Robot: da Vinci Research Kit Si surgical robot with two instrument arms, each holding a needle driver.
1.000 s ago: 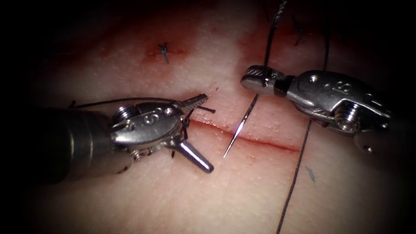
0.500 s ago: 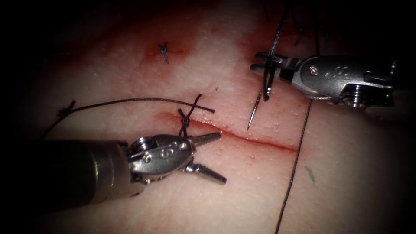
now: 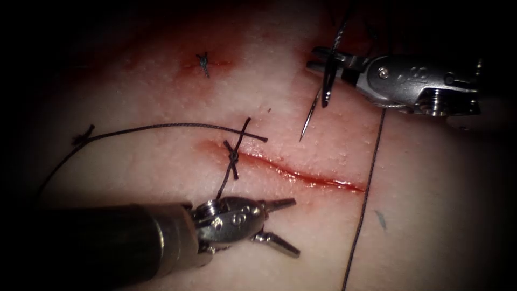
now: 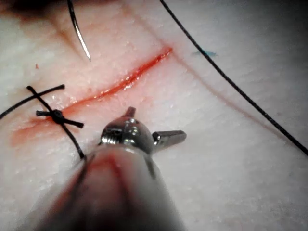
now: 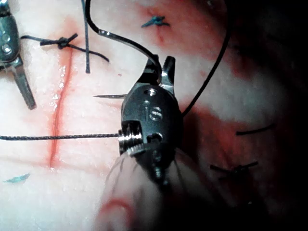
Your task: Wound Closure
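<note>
Nearest the endoscope, the left tool (image 3: 280, 226) sits below the cut (image 3: 301, 175) with its jaws spread wide and nothing between them, just beside the knotted stitch (image 3: 233, 157) at the cut's left end. Beyond the cut, the needle (image 3: 312, 110) hangs clear of the tissue (image 3: 161, 161), not in it, its tip pointing down-left toward the open stretch of the cut. Farthest up, the right tool (image 3: 326, 60) grips the needle around its middle, jaws closed on it, and thread (image 3: 366, 199) trails down across the cut's right end. That arm is the nearer one to the needle.
</note>
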